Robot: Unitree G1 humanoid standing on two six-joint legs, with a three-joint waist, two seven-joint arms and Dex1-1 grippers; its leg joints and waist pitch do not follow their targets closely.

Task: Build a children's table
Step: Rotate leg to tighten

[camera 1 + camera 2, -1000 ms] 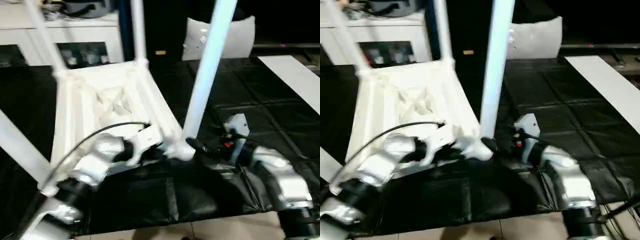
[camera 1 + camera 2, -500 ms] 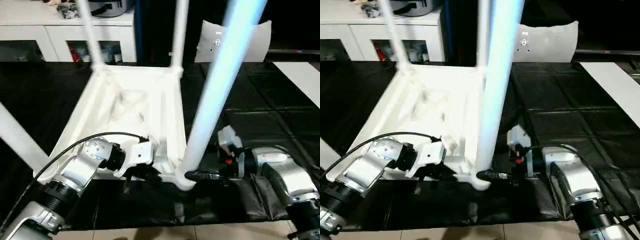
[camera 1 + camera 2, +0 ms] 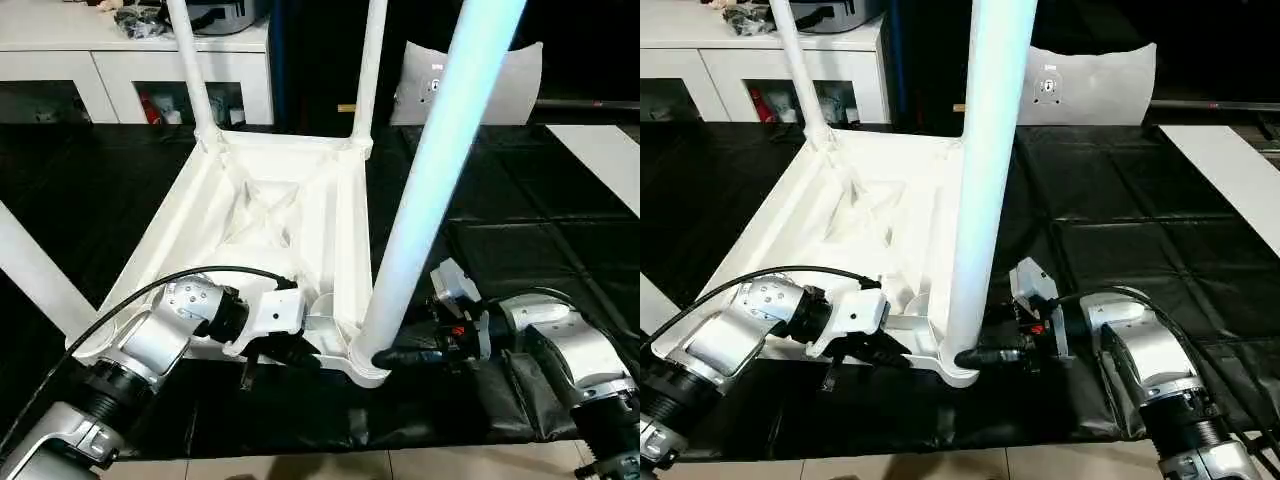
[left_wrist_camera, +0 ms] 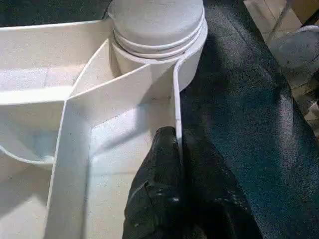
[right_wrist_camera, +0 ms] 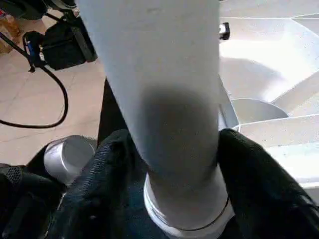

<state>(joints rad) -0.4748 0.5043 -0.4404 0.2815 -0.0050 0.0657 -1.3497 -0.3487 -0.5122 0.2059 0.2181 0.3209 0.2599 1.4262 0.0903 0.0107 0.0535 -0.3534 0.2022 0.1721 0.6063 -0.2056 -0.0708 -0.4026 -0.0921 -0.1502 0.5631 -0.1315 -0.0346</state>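
We take the upturned table top as our landmark. It lies ribbed side up on a black mat that covers a work table, and the mat extends outward from every edge of the top. Beyond the far edge of the top stands a white cabinet with glass doors; beyond its far right corner, a white panel stands upright.

We see legs rising from the top's corner sockets. Two far legs stand at the far corners. The near right leg rises steeply from the near right corner socket, and a further leg crosses the view beside the near left corner.

Our silver left forearm reaches to the near edge of the top, a black cable arching over it. Our silver right forearm comes in from the right of the near right corner.

The left gripper sits on the near rim of the top, just left of the near right socket; its jaws are pressed together with the thin rim wall pinched between them. The right gripper sits at the base of the near right leg, just above the socket; its jaws flank the leg on both sides, and the black fingers lie against the leg's surface.
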